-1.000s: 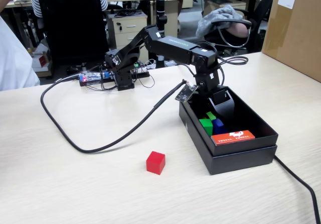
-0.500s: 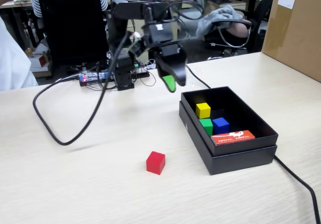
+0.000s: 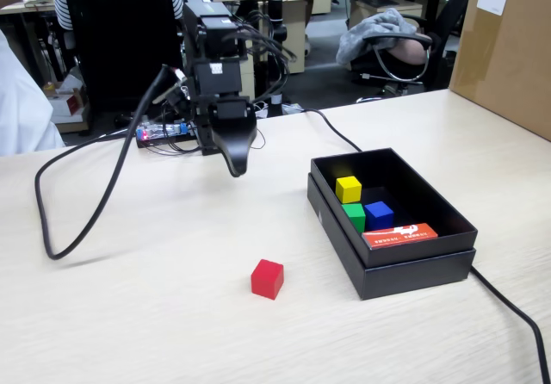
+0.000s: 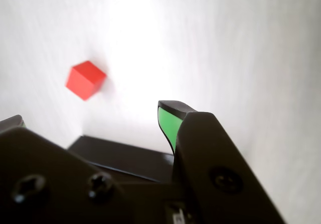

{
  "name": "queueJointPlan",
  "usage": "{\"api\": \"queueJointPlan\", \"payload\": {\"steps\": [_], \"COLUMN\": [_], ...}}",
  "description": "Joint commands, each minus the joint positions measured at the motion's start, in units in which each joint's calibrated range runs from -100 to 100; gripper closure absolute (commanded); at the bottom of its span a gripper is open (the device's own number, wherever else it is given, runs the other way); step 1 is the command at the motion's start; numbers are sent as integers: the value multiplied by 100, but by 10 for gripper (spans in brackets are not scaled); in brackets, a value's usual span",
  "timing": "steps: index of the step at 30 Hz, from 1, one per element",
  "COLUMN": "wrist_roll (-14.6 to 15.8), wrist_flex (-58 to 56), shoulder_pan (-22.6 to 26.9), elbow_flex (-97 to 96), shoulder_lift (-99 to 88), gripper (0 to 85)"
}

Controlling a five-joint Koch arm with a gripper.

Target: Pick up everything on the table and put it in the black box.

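The red cube lies on the beige table, left of the black box. The yellow cube, green cube and blue cube sit inside the box, beside a red-orange card. My gripper hangs above the table, behind the red cube and left of the box. In the wrist view the gripper is open and empty, its jaws wide apart, one with a green pad. The red cube lies ahead of it, apart from the jaws.
A black cable loops over the table at the left. Another cable runs past the box's right side. A circuit board lies by the arm's base. A big brown carton stands at the back right.
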Motion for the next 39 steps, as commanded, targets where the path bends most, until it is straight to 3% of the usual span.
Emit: {"api": "queueJointPlan", "payload": {"steps": [1,15,25,33,37,39], "wrist_roll": [93,313,371,386,381,381], "wrist_flex": [254,228,3,-161,-213,-334], "shoulder_pan": [-54,-20,103,93,68,68], "elbow_flex": [1116,4027,4580,4598,4598,4598], "shoulder_lift": [934,5111,5788,5834,5800,5742], "gripper": [341,364,419,640,839,846]}}
